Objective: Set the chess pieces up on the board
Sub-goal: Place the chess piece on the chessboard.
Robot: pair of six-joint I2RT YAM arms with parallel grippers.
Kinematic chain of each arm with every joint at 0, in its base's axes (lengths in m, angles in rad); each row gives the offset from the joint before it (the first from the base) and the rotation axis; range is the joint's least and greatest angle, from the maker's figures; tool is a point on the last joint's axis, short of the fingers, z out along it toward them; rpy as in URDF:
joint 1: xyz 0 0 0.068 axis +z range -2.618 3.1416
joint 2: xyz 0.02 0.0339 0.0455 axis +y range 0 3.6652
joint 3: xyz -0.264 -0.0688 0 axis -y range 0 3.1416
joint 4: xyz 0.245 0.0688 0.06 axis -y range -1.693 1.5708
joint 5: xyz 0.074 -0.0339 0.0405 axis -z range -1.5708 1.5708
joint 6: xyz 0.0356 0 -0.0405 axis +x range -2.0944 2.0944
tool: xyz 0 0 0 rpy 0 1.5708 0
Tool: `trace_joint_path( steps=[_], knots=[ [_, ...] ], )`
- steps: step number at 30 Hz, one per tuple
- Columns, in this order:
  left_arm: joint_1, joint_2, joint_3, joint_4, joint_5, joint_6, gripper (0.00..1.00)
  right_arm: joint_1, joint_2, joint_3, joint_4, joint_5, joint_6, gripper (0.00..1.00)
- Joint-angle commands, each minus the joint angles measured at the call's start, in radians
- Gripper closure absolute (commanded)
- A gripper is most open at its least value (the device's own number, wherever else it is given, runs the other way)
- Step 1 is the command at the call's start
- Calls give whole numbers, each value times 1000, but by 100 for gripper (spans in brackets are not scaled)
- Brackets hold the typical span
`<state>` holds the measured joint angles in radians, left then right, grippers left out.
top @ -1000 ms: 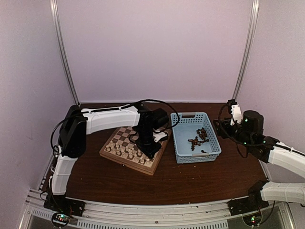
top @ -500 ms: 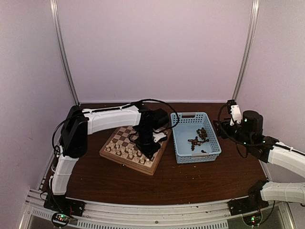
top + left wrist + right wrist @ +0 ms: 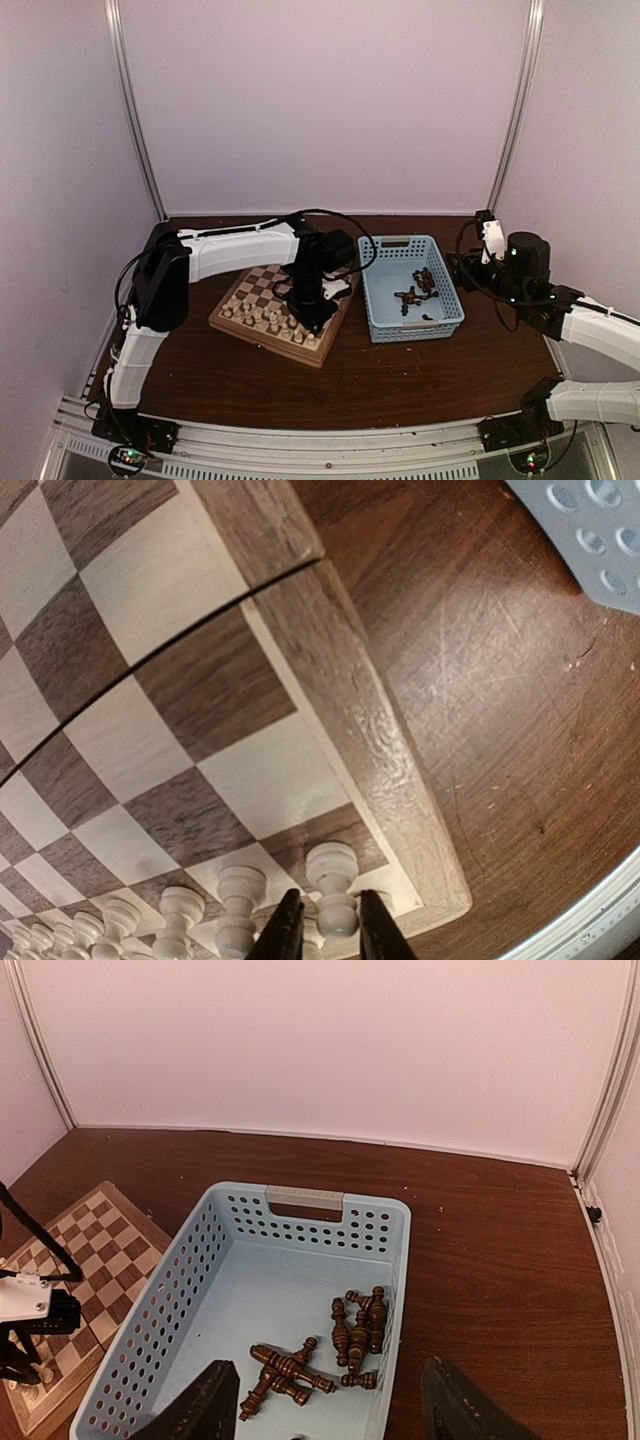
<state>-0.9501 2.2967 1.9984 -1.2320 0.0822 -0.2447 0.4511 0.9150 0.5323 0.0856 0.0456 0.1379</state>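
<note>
The wooden chessboard (image 3: 256, 283) lies left of centre and fills the left wrist view (image 3: 230, 680). Cream-white chess pieces (image 3: 262, 318) stand in rows along its near edge. My left gripper (image 3: 311, 320) is down at the board's near right corner. Its fingers (image 3: 283, 935) stand close on either side of an upright white pawn (image 3: 335, 880), with a thin gap on each side. Dark brown chess pieces (image 3: 360, 1330) lie loose in the light-blue basket (image 3: 300, 1200). My right gripper (image 3: 330, 1415) is held partly open and empty above the basket's near end.
The basket (image 3: 395, 241) sits just right of the board on the dark brown table (image 3: 400, 380). Its corner (image 3: 600, 530) shows in the left wrist view. The board's right edge (image 3: 100, 1250) shows in the right wrist view. White walls close in the back and sides.
The left arm has shifted very slightly over the board's near right corner. The right arm has barely moved.
</note>
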Motion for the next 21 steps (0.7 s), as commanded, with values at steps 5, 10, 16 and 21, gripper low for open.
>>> trace_joint_path(
  steps=[5,10,16,21],
  knots=[
    [-6,9,67,1,-16,1,69,-5,-7,21,9,-2,4,34],
    [-5,3,92,-4,-19,3,69,-5,4,24,10,-6,6,34],
    [-5,-40,116,-13,-52,-1,68,-5,103,108,-122,30,48,30],
    [-4,-156,47,74,-157,-10,68,-8,265,273,-390,114,97,29]
  ],
)
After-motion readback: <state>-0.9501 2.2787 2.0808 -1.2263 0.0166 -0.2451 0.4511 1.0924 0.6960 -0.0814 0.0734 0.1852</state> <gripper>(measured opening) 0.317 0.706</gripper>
